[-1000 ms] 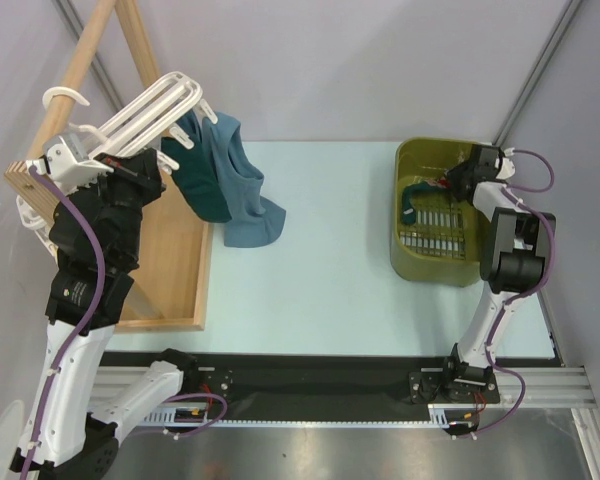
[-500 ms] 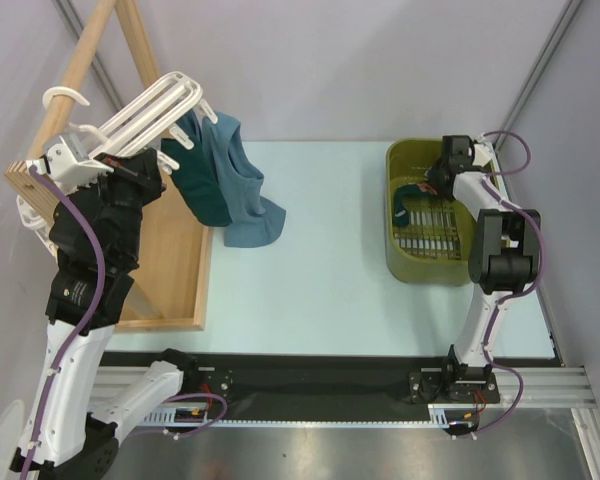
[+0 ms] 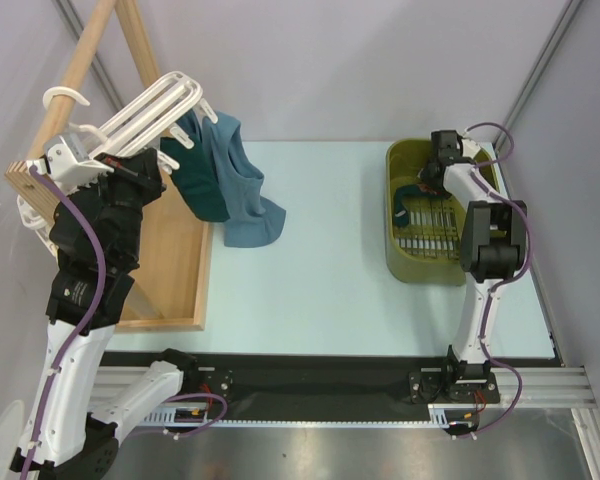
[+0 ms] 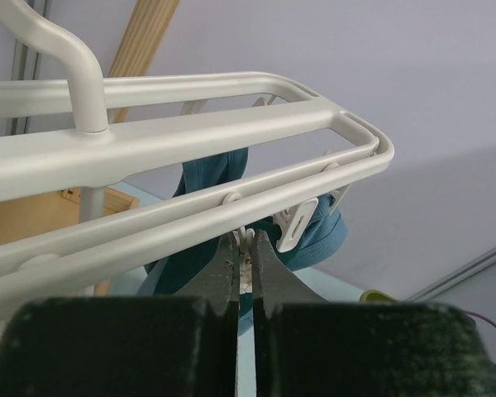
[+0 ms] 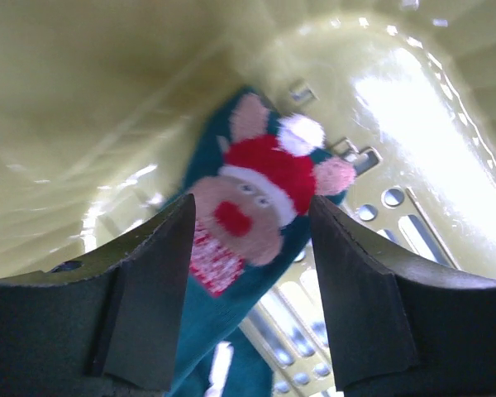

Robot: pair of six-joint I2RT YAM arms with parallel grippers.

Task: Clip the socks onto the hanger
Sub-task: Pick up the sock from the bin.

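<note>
The white hanger (image 3: 150,105) sticks out from the wooden rack at the upper left. A dark teal sock (image 3: 202,188) and a steel-blue sock (image 3: 245,195) hang from it. My left gripper (image 4: 246,244) is shut on a small white clip under the hanger's bars (image 4: 231,132), with the teal sock (image 4: 219,169) just behind. My right gripper (image 5: 250,207) is open inside the olive basket (image 3: 395,215). It hovers close over a teal sock (image 5: 207,331) with a red-and-white reindeer motif (image 5: 260,194), one finger on each side. That sock also shows in the top view (image 3: 410,200).
The wooden A-frame rack (image 3: 175,270) stands along the table's left side. The olive basket sits at the back right, close to the table's right edge. A grey wall closes the back.
My right gripper has moved left, over the motif sock. The basket has shifted a little left. The left arm has not moved.
</note>
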